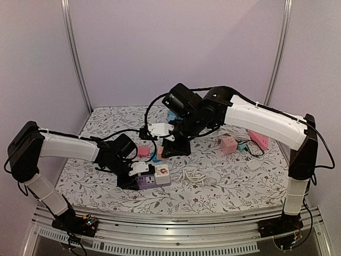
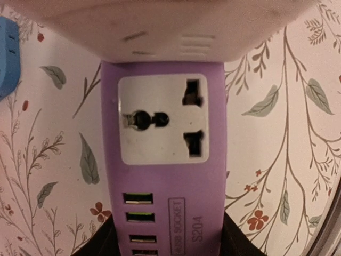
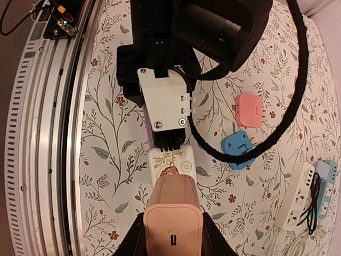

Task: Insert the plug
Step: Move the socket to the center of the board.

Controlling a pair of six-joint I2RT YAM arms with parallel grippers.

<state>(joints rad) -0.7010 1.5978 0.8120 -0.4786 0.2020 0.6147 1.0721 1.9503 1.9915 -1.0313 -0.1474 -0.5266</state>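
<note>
Gripping plug [image 3: 171, 200] | right claw [image 3: 171, 237] clamped on it | left claw [image 2: 168, 242] clamped on purple socket [image 2: 162, 181]

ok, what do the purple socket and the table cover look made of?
Purple socket: moulded plastic, satin finish; smooth face, rounded edges, soft sheen, with a white insert. Table cover: printed floral sheet, matte, probably cloth or vinyl; no weave can be made out.

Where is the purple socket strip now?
In the top view the purple socket strip lies left of centre near the front edge, gripped by the left hand, with the coiled white cable just to its right.
</note>
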